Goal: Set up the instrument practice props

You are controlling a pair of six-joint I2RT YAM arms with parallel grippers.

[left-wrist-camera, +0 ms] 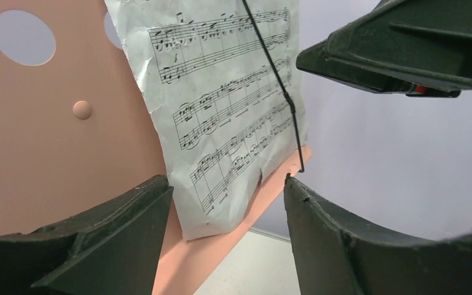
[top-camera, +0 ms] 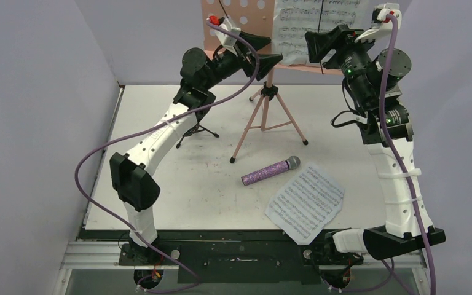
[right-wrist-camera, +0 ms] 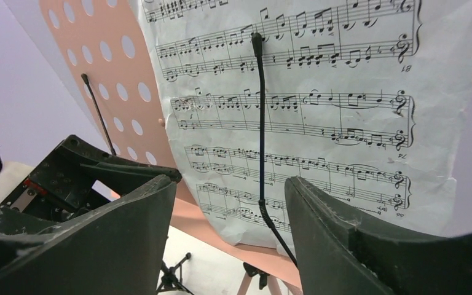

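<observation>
The pink perforated music stand (top-camera: 236, 24) stands on tripod legs (top-camera: 264, 120) at the table's back. One sheet-music page (top-camera: 298, 27) rests on its ledge under a black wire page holder (right-wrist-camera: 261, 123). It also shows in the left wrist view (left-wrist-camera: 233, 104) and the right wrist view (right-wrist-camera: 319, 110). The second page (top-camera: 306, 201) lies flat at the front right. The purple glitter microphone (top-camera: 270, 171) lies beside it. The small black tripod (top-camera: 198, 131) stands behind my left arm. My left gripper (top-camera: 259, 52) is open and empty before the stand's left half. My right gripper (top-camera: 319, 50) is open and empty before the page.
Grey walls close in the left, back and right sides. The white tabletop (top-camera: 178, 184) ends at a black front edge (top-camera: 221, 236) near the arm bases. Purple cables (top-camera: 98, 153) loop off both wrists.
</observation>
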